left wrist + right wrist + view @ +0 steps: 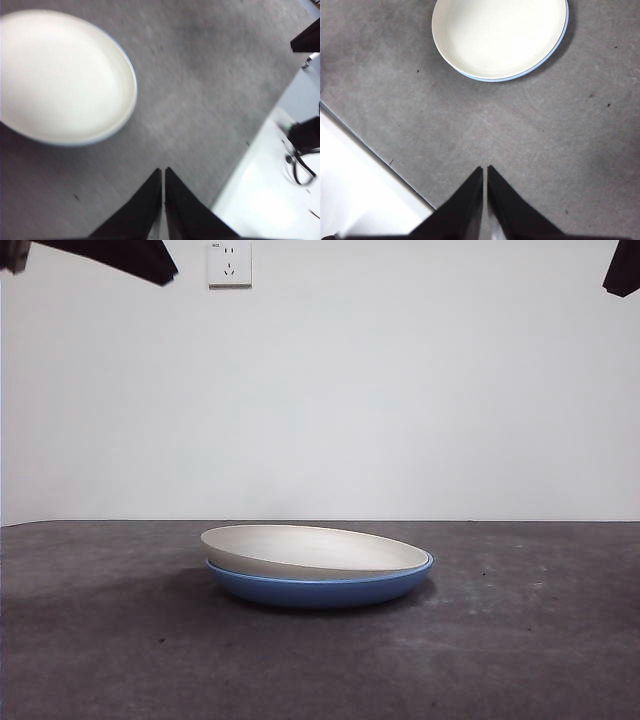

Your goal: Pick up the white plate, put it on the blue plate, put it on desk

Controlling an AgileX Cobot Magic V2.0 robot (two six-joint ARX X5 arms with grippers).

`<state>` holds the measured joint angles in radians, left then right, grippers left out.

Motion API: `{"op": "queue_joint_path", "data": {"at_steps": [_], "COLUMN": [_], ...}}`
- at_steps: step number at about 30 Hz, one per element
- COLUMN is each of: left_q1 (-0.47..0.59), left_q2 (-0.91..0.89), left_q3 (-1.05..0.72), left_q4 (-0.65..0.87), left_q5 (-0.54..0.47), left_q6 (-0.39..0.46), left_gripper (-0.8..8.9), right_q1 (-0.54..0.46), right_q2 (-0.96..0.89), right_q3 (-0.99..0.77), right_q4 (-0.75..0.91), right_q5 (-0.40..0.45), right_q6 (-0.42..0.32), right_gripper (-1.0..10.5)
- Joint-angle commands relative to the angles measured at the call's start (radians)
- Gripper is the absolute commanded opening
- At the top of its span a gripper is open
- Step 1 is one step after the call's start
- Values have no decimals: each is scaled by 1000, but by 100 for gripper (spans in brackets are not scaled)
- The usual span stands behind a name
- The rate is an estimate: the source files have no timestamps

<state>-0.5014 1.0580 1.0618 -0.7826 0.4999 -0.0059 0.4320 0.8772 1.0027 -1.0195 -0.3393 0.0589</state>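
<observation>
On desk point(520, 640), mid-table: white plate point(310, 550) sits nested in blue plate point(320, 588), tilted slightly, one side riding higher above blue rim. Left gripper point(163, 172) raised above desk, well clear of plates, jaws pressed together, empty. Right gripper point(485, 170) likewise high and apart, jaws closed on nothing. Wall socket point(229, 263) behind.

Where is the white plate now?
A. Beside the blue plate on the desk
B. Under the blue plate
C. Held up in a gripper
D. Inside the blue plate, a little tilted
D: the white plate sits in the blue plate, its one side raised, and both closed grippers, left and right, are away from it.
</observation>
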Motion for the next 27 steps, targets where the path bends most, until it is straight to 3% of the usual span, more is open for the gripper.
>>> {"op": "queue_joint_path", "data": {"at_steps": [1, 8, 11, 17, 27], "left_q1": [43, 270, 373, 494, 554], "left_q2": [-63, -315, -431, -654, -924], "left_q3": [4, -170, -288, -529, -857], "left_q4": [121, 655, 775, 810, 804], "left_q5": [-32, -124, -213, -398, -426], "left_q6": [67, 70, 70, 69, 46], "left_gripper": [10, 10, 10, 10, 10], "right_q1": [7, 7, 7, 7, 7], "right_q2": [3, 3, 3, 3, 3], "right_q3": [4, 4, 4, 4, 4], "right_q4": [9, 9, 9, 9, 9], "right_q5": [-1, -1, -1, -1, -1], "right_q6": [-8, -8, -8, -8, -8], "right_gripper": [8, 8, 8, 8, 8]}}
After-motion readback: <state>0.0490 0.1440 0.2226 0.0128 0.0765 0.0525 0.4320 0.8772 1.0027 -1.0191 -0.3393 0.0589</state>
